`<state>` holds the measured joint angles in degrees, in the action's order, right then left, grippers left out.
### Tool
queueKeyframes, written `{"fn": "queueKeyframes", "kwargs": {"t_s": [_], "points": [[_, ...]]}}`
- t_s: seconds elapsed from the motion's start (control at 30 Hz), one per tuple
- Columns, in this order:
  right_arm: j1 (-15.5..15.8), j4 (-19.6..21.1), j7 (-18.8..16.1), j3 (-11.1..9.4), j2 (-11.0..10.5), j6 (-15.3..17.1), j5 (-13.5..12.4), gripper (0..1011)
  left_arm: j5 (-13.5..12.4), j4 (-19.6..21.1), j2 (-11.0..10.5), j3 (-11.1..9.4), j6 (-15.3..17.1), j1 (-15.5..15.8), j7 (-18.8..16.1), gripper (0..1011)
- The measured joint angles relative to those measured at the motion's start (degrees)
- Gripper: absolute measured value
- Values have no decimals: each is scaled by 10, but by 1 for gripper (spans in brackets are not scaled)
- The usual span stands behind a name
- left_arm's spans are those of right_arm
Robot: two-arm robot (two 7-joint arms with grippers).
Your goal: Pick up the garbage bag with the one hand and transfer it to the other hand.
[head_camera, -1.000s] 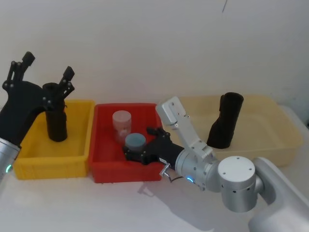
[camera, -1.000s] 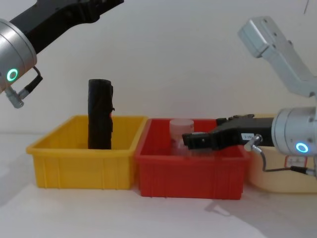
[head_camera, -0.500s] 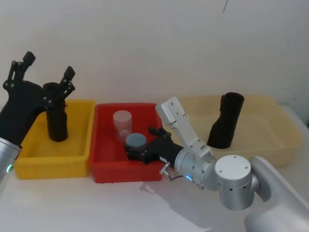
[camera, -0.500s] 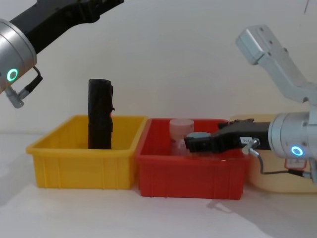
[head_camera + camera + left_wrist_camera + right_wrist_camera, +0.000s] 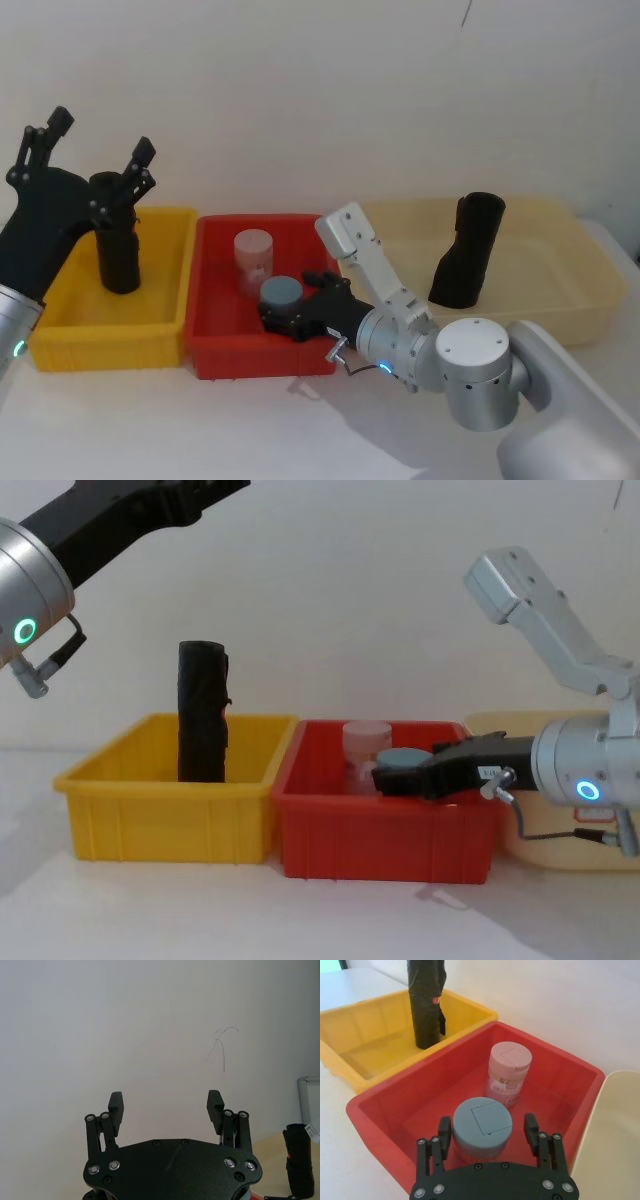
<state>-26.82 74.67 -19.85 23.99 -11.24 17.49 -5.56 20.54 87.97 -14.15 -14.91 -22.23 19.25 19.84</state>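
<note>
Since the earlier frames the right gripper [image 5: 487, 1131] has pushed lower and farther left into the red plastic bin [image 5: 215, 352]; the left arm has not shifted. The right jaws stand open on either side of a grey-lidded jar [image 5: 281, 292], apart from it as far as can be told, with a pink-capped translucent jar [image 5: 253, 255] just behind.

The left gripper [image 5: 100, 140], on its long black link, is held up well away from the garbage bag [image 5: 118, 250], a tall, upright black roll of crinkled plastic standing at the back of the yellow plastic bin [image 5: 60, 330]. Its jaws are spread wide and hold nothing; the fingertips point up towards the wall, away from the roll.

A second black roll [image 5: 468, 255] leans in the beige tray [image 5: 580, 300], well apart.

Step in hand, by judgement: the approach before the pick-up; no grasp is made. The next move calls for the right gripper to close on the grey-lidded jar, and for the left gripper to stay where it is.
</note>
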Motion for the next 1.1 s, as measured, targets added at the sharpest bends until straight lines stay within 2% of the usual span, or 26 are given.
{"fn": "queueKeyframes", "kwargs": {"t_s": [0.1, 0.17, 0.2, 0.27, 0.33, 0.67, 1.1], "points": [[-1, -3, 0, -1, 3, 2, 0, 864, 0, 0, 0, 0, 0, 0, 0, 1001], [-1, -4, 1, -2, 4, 3, 0, 790, 0, 0, 0, 0, 0, 0, 0, 1001], [-1, -4, 2, -3, 4, 3, -1, 790, 0, 0, 0, 0, 0, 0, 0, 1001], [-1, -4, 3, -6, 5, 4, -2, 697, 0, 0, 0, 0, 0, 0, 0, 1001], [0, -4, 4, -7, 6, 3, -3, 675, 0, 0, 0, 0, 0, 0, 0, 1002], [6, 9, 13, -25, 10, -9, -20, 675, 0, 0, 0, 0, 0, 0, 0, 1001], [6, 46, 30, -67, 13, -46, -52, 675, 0, 0, 0, 0, 0, 0, 0, 1002]]}}
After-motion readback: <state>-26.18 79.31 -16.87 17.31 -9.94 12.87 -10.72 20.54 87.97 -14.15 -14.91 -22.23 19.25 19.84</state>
